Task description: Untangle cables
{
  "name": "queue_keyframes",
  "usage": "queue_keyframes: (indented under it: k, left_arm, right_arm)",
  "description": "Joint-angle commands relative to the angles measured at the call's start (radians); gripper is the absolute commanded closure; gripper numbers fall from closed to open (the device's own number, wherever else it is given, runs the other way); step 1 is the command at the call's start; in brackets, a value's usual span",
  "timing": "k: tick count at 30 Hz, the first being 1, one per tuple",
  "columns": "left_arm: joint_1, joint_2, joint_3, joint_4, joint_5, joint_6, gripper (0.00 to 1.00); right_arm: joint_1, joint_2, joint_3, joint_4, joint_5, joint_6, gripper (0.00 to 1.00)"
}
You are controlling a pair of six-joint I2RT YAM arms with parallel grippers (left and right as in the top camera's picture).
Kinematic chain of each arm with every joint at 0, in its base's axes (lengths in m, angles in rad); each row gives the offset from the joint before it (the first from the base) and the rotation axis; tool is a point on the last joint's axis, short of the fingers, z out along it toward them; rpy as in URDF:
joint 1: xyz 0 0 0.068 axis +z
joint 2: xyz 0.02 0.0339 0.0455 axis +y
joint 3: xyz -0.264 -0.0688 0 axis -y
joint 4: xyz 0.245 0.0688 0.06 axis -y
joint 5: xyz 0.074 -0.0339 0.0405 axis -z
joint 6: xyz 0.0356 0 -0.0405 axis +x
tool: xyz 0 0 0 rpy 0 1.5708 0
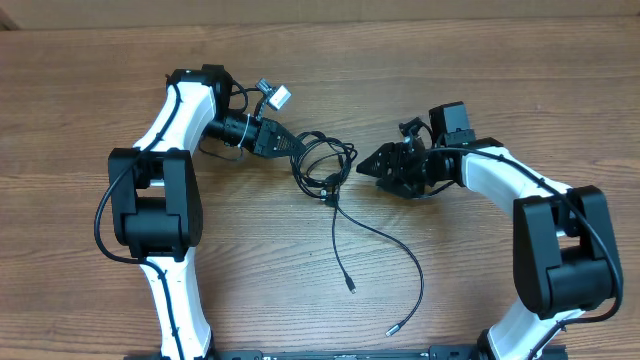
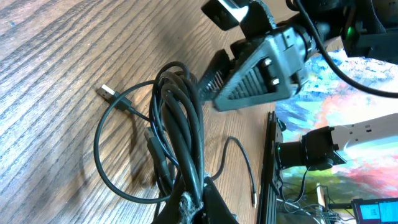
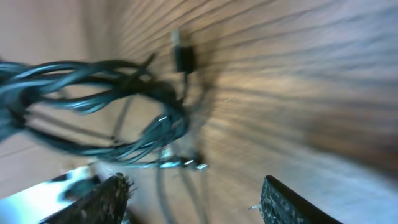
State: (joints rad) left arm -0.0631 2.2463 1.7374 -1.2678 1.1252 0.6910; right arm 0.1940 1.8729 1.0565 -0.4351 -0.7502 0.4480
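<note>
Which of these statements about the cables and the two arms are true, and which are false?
1. The left fingers are shut on the cables. True.
2. The right fingers grip a plug. False: they stand open with nothing between them, just beside the tangle.
3. Two loose strands run out of the tangle and end on the table. True.
4. The cables lie in straight, separate lines. False: most are looped together in one tangle between the two arms.
</note>
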Motion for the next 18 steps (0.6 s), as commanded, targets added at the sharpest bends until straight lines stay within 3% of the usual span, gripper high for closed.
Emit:
queue_keyframes:
  k: [1,5,10,13,14,15,18]
  left_arm:
    - [-0.014,0.015,0.025,-0.003,0.023,0.034,0.96]
    - [-0.014,0.015,0.025,-0.003,0.019,0.034,0.96]
    - [-0.014,0.015,0.025,-0.003,0.016,0.034,0.96]
    - [-0.014,0.015,0.025,-0.003,-0.001,0.034,0.96]
    - [-0.014,0.015,0.025,-0.003,-0.007,0.034,0.96]
    - [-0.014,0.015,0.025,-0.004,-0.008,0.034,0.96]
    - [-0.014,0.015,0.025,-0.009,-0.01,0.039,0.96]
  right_arm:
    - [0.045,-0.012,0.021,0.011,0.182,-0.131,0.3]
    - [0.074,-0.012,0.022,0.044,0.21,-0.222,0.28]
    - [0.087,-0.012,0.047,0.061,0.195,-0.264,0.34]
    - [0.082,-0.017,0.08,0.048,0.079,-0.262,0.39]
    - [0.073,-0.02,0.095,0.048,0.013,-0.258,0.47]
    - [0.061,-0.022,0.114,0.048,-0.048,-0.222,0.53]
    - [0.016,-0.024,0.159,0.048,-0.147,-0.045,0.53]
